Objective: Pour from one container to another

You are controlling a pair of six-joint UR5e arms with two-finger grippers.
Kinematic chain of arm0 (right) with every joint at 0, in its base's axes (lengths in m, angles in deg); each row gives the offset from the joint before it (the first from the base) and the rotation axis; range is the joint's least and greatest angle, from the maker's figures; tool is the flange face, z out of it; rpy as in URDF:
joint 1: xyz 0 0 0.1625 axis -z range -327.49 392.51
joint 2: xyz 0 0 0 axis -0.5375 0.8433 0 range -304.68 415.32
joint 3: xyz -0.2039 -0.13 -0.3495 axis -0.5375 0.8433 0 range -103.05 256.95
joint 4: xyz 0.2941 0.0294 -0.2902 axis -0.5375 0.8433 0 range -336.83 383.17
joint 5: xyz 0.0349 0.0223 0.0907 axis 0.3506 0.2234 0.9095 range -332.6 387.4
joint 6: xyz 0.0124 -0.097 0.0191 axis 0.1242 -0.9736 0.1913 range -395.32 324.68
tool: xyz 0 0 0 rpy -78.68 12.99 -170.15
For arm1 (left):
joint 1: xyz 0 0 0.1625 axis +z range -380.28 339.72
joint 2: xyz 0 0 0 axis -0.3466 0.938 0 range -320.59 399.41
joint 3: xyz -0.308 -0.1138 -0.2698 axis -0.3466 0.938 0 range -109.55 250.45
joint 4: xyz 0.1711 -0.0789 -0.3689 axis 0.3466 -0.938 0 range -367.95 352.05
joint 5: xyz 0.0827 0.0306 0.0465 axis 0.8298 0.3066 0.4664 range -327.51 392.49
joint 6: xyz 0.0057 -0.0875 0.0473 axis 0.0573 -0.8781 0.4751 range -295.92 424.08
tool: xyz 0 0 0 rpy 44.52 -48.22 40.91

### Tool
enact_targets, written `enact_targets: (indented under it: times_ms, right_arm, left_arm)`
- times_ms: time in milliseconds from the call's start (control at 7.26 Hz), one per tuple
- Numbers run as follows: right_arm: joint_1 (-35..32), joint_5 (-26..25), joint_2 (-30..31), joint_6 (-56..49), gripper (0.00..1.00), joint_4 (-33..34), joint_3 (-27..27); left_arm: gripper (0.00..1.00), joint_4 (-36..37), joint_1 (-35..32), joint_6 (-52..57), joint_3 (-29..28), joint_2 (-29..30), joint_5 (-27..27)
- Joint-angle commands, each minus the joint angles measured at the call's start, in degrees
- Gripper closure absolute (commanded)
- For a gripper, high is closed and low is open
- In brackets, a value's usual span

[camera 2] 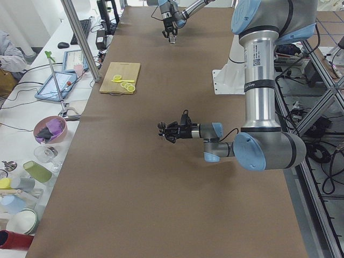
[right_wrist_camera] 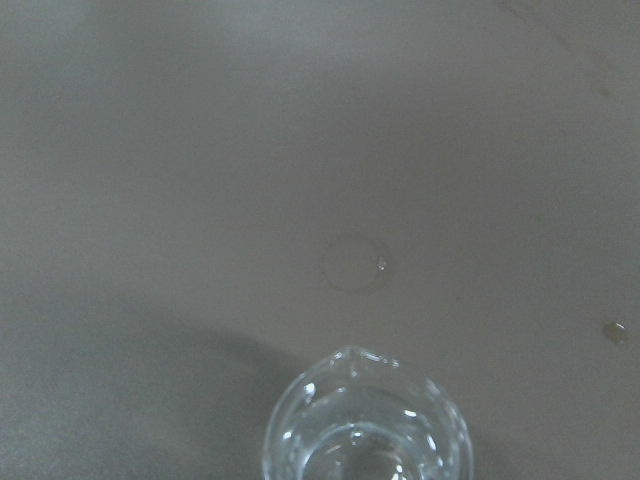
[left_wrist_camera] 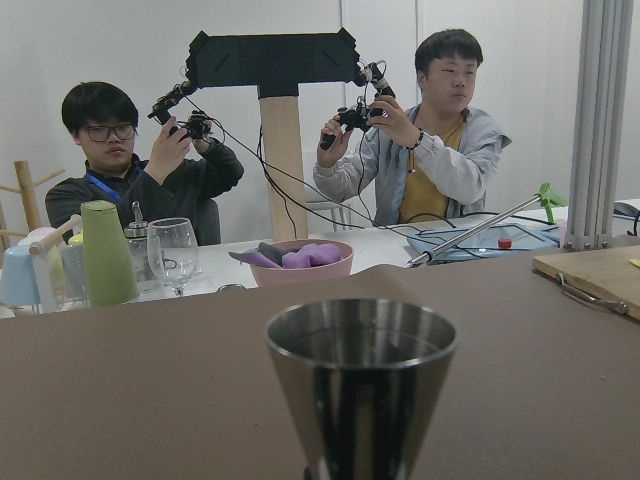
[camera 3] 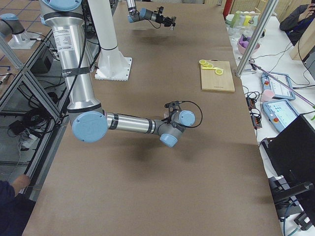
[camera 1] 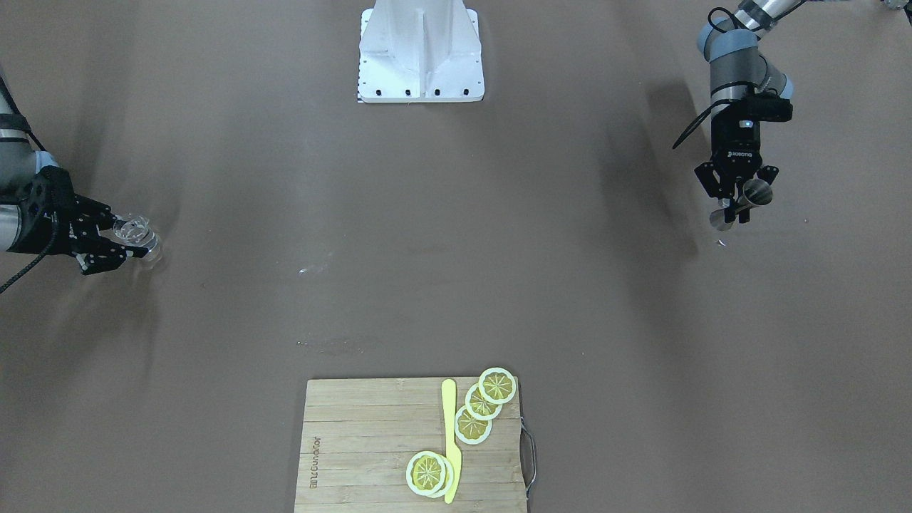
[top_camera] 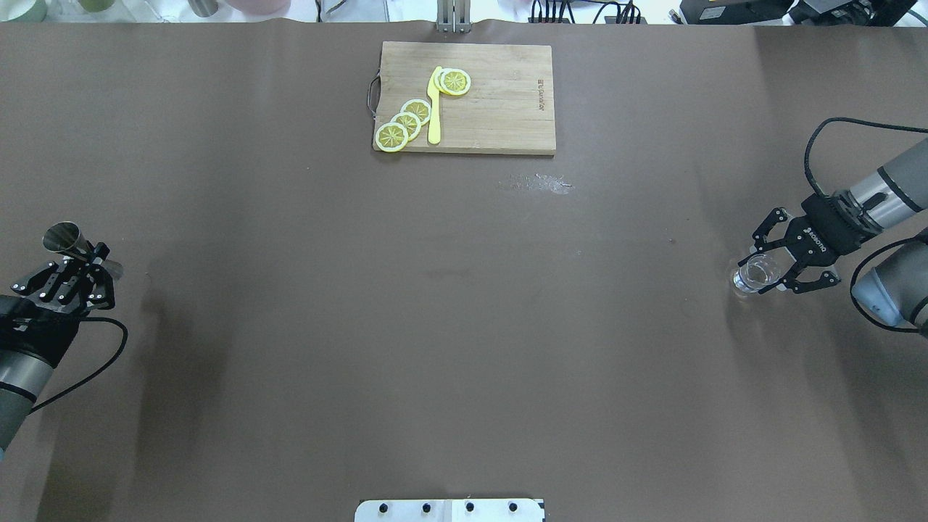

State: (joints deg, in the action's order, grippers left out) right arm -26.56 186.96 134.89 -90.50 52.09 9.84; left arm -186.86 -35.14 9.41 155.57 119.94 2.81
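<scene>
The grey metal jigger (top_camera: 64, 237) hangs above the table's far left with my left gripper (top_camera: 88, 257) shut on its narrow waist. In the front-facing view the jigger (camera 1: 757, 191) and that gripper (camera 1: 738, 206) are at the upper right. In the left wrist view its upper cone (left_wrist_camera: 360, 380) stands upright and fills the lower middle. At the far right, the small clear glass tumbler (top_camera: 756, 274) sits between the fingers of my right gripper (top_camera: 770, 274), which is shut on it. The tumbler (right_wrist_camera: 366, 430) stands on the brown table, with a shadow beside it. Both containers are far apart.
A wooden cutting board (top_camera: 500, 101) with lemon slices (top_camera: 404, 123) and a yellow knife (top_camera: 434, 109) lies at the far middle. White specks (top_camera: 540, 183) mark the mat near it. The white robot base (camera 1: 420, 53) stands at the near edge. Cups and bowls (camera 2: 48, 129) stand beyond the table.
</scene>
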Motion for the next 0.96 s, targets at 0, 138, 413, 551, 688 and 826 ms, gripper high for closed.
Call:
enact_targets:
  times_ms: [0,138,413,551,688,826]
  right_arm:
    - [0.0,-0.2,-0.1,0.1,1.00,0.0,0.0]
    - [0.0,-0.2,-0.1,0.2,1.00,0.0,0.0]
    - [0.0,-0.2,-0.1,0.2,0.76,0.1,0.0]
    - [0.0,-0.2,-0.1,1.0,0.59,0.1,0.0]
    - [0.0,-0.2,-0.1,1.1,0.35,0.1,0.0]
    - [0.0,-0.2,-0.2,1.2,0.17,0.1,0.1]
  left_arm:
    - [1.00,9.6,0.4,-3.8,0.8,0.1,1.4]
    - [1.00,9.6,0.4,-8.4,0.8,0.0,1.4]
    - [1.00,10.6,0.5,-13.7,0.6,0.1,1.7]
    - [1.00,11.6,0.9,-13.9,0.3,0.2,2.6]
    - [1.00,13.9,2.5,-14.1,0.3,0.4,5.1]
    - [1.00,14.2,2.6,-14.8,0.1,0.5,5.2]
